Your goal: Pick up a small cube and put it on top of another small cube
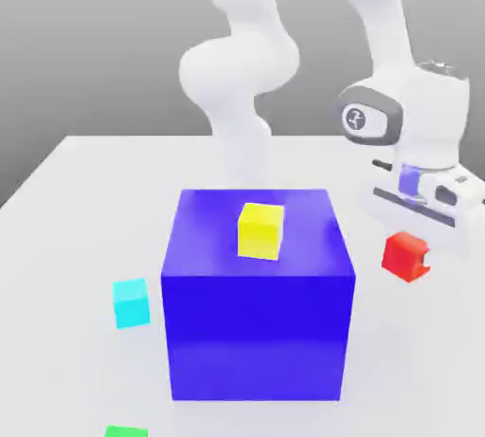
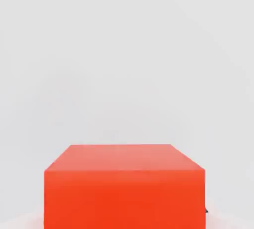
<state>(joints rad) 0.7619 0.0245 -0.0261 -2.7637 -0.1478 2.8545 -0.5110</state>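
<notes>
The small red cube [image 1: 403, 255] rests on the white table at the exterior view's right, beside the big blue cube. My gripper [image 1: 415, 253] reaches down onto it from above and is shut on it, with the hand's white body right over it. In the hand view the red cube [image 2: 124, 188] sits very near the camera, with white table beyond it. The small cyan cube [image 1: 131, 302] stands alone on the table at the exterior view's left, on the other side of the big blue cube from my gripper.
A big dark blue cube [image 1: 256, 321] stands mid-table between the red and cyan cubes, with a small yellow cube [image 1: 260, 229] on top. A small green cube [image 1: 125, 431] lies near the front edge of the table [image 1: 85, 198]. The arm's white links rise behind.
</notes>
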